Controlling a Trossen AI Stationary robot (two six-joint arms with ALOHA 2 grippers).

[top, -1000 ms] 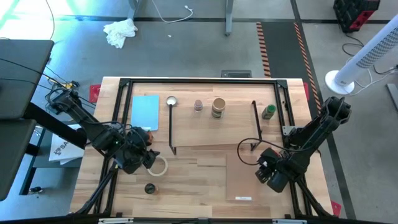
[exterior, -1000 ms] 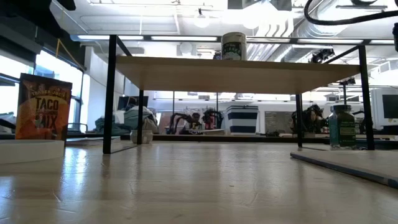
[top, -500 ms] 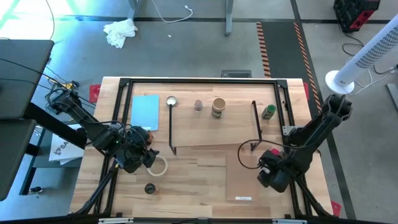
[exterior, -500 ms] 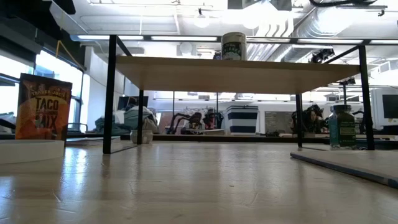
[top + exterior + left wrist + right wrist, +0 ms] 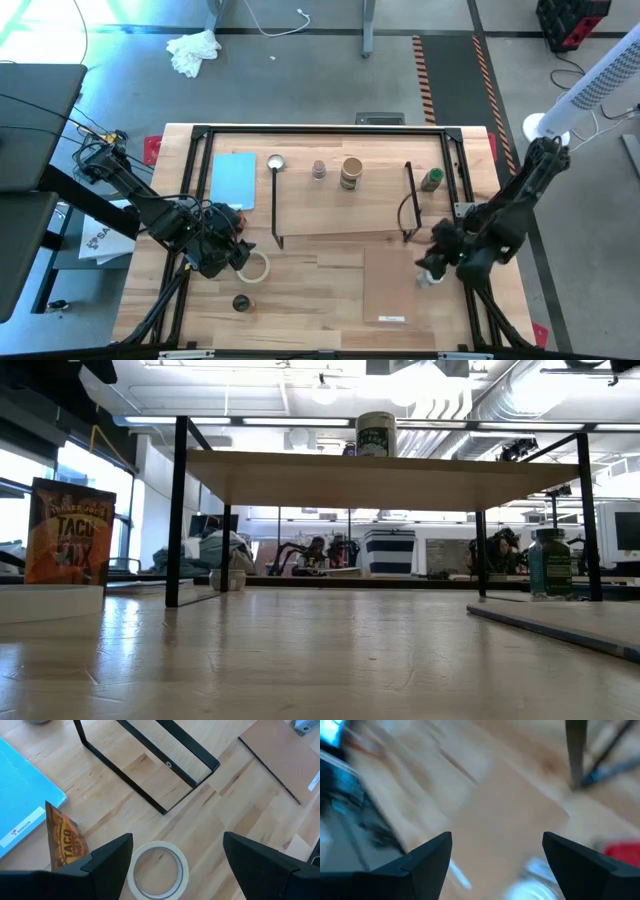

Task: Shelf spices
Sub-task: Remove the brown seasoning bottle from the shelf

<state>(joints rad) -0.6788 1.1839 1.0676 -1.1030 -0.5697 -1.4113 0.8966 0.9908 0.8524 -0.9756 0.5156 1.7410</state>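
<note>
Your shelf (image 5: 340,205) carries two jars so far, the tan-topped one (image 5: 351,172) and the small pinkish one (image 5: 319,170). Left on the table (image 5: 300,300): the green-lidded jar (image 5: 432,180) past the shelf's right end and the dark tin (image 5: 240,302) up front. Right pincer (image 5: 428,272) spread, grasping nothing; left pincer (image 5: 177,857) released over the tape ring (image 5: 157,870).

Both arms were matte black, built of rounded joint housings linked by slim straight segments. The left arm (image 5: 150,210) carried a tangle of thin cables with a small yellow fitting at its base, beside the table's (image 5: 300,300) edge. The right arm (image 5: 510,210) trailed a looping black cable. Each wrist showed two broad, dark, wedge-shaped fingers (image 5: 107,860).
</note>
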